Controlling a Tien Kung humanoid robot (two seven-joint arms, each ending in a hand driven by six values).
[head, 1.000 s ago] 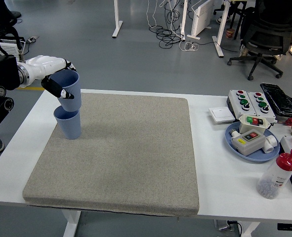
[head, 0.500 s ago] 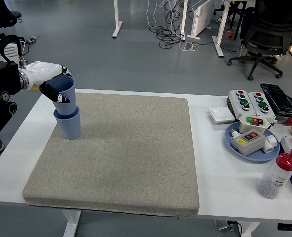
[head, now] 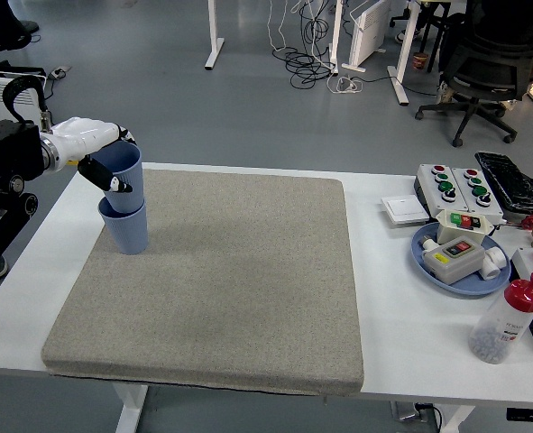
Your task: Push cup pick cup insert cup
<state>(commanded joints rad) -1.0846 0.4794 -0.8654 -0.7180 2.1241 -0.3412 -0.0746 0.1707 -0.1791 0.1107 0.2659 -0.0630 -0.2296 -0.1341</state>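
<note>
Left hand [head: 104, 167] gripped upper blue cup [head: 122, 176], nested in lower blue cup [head: 127, 230] at grey mat's [head: 230, 280] 10 o'clock; white bench [head: 392, 298], grey floor [head: 248, 99] beyond.

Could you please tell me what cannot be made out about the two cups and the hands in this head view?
- Upper cup: how deep it sits is hidden by the lower cup.
- Left hand: its palm side is hidden behind the upper cup.
- Right hand: outside the picture.
</note>
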